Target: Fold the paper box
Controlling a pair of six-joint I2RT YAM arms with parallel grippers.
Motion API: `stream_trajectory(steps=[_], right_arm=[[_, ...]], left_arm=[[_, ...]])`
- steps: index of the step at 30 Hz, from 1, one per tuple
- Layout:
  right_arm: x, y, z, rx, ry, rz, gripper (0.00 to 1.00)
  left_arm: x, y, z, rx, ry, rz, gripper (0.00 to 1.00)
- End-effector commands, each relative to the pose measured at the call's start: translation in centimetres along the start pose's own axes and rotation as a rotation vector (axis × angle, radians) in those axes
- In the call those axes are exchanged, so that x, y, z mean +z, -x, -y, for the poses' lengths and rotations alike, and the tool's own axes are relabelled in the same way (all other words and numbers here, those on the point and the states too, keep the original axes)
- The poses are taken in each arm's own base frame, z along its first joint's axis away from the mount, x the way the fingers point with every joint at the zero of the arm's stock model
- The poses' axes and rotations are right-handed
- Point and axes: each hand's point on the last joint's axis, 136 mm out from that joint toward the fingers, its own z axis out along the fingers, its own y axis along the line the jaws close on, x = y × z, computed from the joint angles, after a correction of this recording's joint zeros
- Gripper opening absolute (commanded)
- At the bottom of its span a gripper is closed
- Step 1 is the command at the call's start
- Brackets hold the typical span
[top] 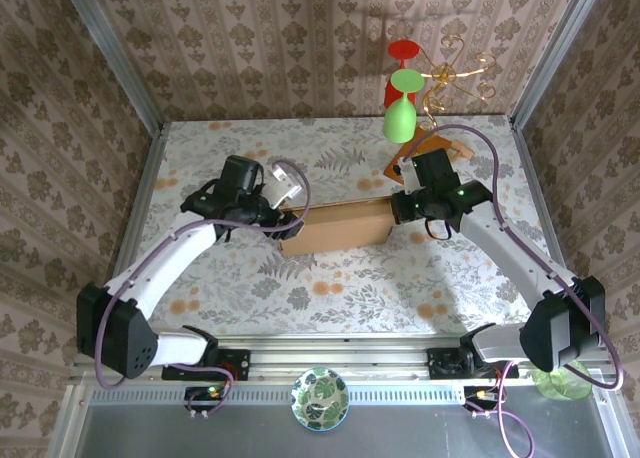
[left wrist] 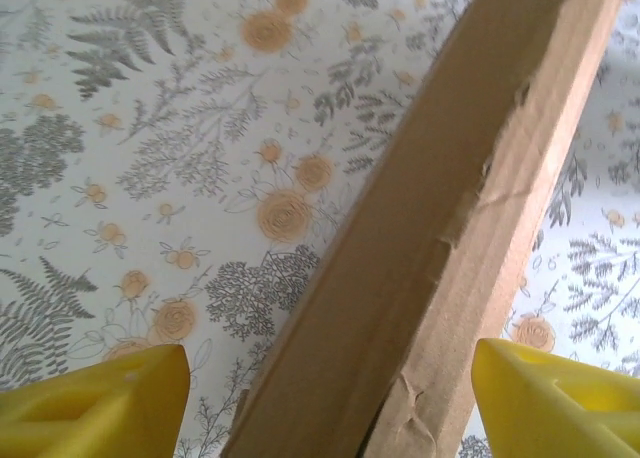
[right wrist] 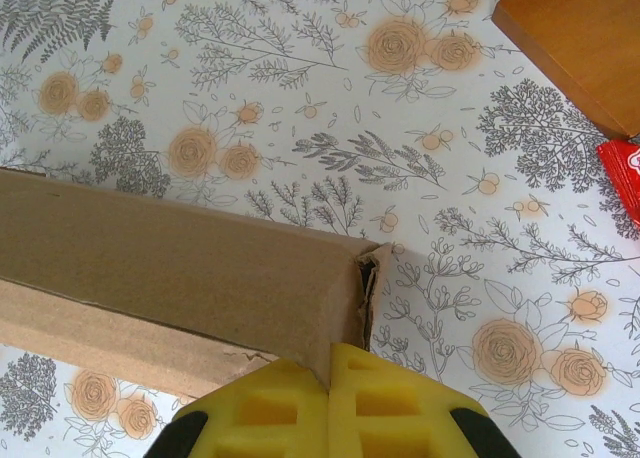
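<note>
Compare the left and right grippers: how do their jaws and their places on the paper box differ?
The left gripper is open, its yellow fingers wide apart either side of a raised wall of the paper box; the right gripper is shut, its pads pressed together. The left gripper is at the box's left end, the right gripper at its right end corner. Both have yellow fingers and sit close against the box.

Tan paper box (top: 335, 228) on grey-and-orange floral table (top: 350, 283).

A floral-patterned table (top: 330, 288) carries the paper box (top: 335, 228) and an orange-brown board (right wrist: 580, 38).
</note>
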Motion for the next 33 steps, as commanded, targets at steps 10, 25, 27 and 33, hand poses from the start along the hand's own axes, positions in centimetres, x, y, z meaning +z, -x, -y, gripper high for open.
stream_trajectory(steps=[10,25,27,33], right_arm=[[0.5,-4.4,0.7,0.024,-0.074,-0.181,0.0],[0.1,-3.6,0.5,0.031,-0.068,-0.176,0.0],[0.8,-3.9,0.6,0.033,-0.072,-0.202,0.0],[0.8,-3.9,0.5,0.032,-0.071,-0.205,0.0]], left_arm=[[-2.3,0.9,-1.8,-0.123,0.071,0.076,0.76],[-4.8,-1.8,-2.0,-0.292,0.017,-0.032,0.55],[-4.7,-1.7,-2.1,-0.296,0.022,-0.031,0.55],[-4.0,-1.9,-2.6,-0.313,0.023,-0.061,0.55]])
